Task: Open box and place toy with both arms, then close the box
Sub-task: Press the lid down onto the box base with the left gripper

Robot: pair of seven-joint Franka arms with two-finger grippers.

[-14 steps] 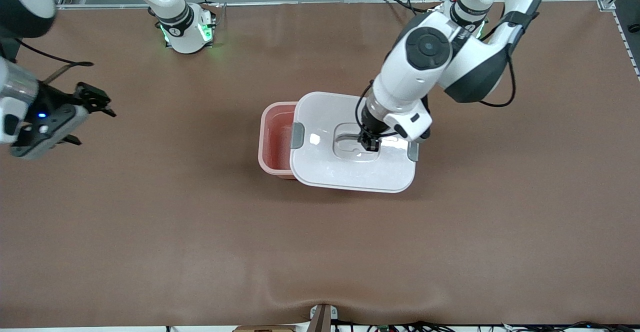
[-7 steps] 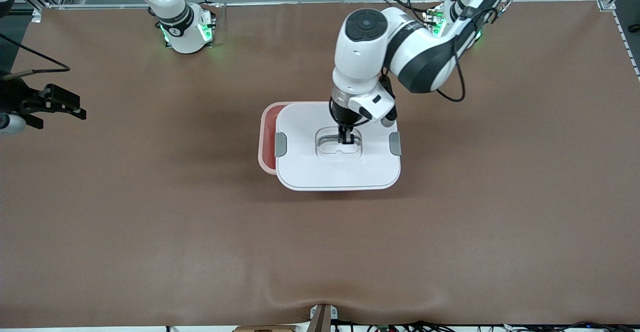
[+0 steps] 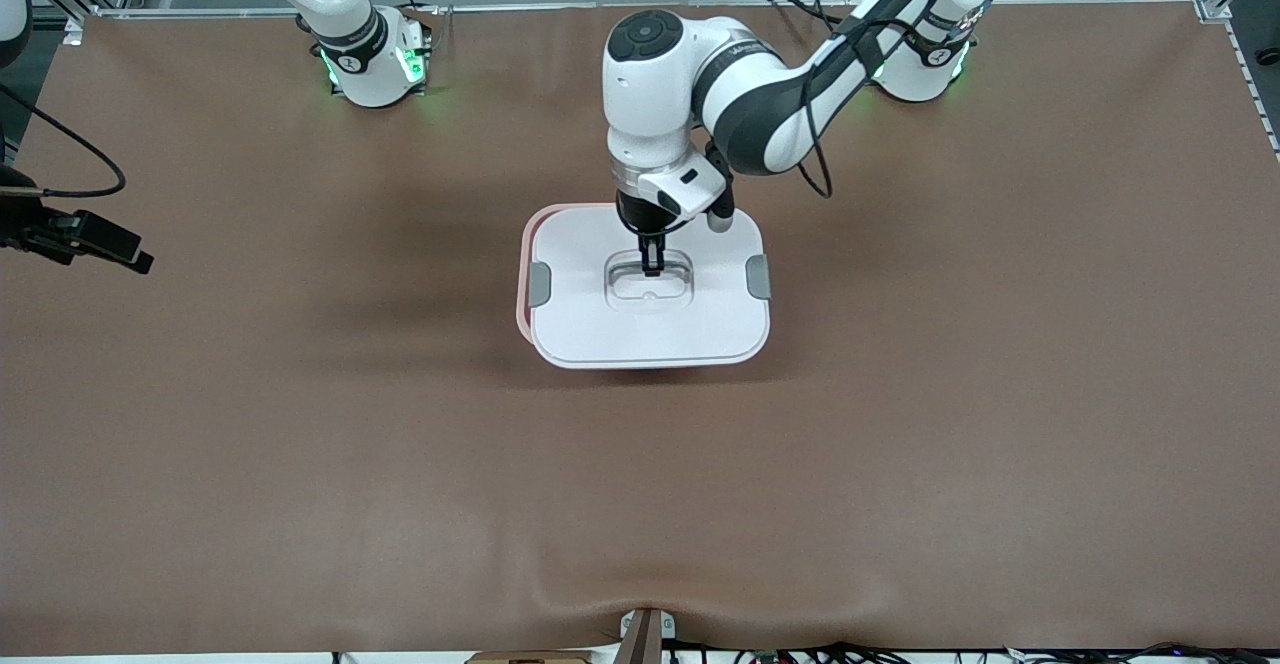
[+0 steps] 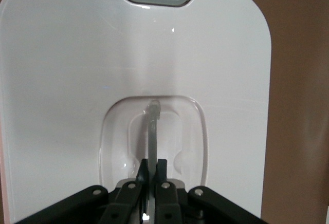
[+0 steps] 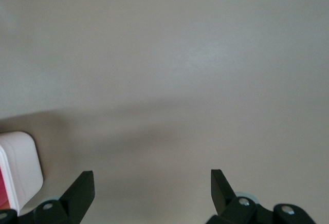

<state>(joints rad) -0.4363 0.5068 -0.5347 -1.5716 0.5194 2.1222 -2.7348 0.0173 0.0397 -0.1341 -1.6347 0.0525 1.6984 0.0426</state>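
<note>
Looking down at mid-table, I see the left gripper (image 3: pixel 651 266) clenched on the clear handle (image 4: pixel 153 131) of the white lid (image 3: pixel 650 329), which hides nearly all of the pink box (image 3: pixel 522 312). The right gripper (image 5: pixel 149 188), fingers spread wide, is moving and turning at the right arm's end, mostly cut off.

Even overhead light, soft shadows, one washed-out wrist picture

Diffuse light is falling from above on the brown desk (image 3: pixel 900 464), casting faint, blurred shadows beside the box (image 3: pixel 650 289) and under the arms. Green lamps are glowing at both arm bases. In the left wrist view the white lid (image 4: pixel 67 80) is showing small specks of glare and staying fairly sharp. The right wrist view is looking pale and hazy, with a broad soft shadow crossing it.
</note>
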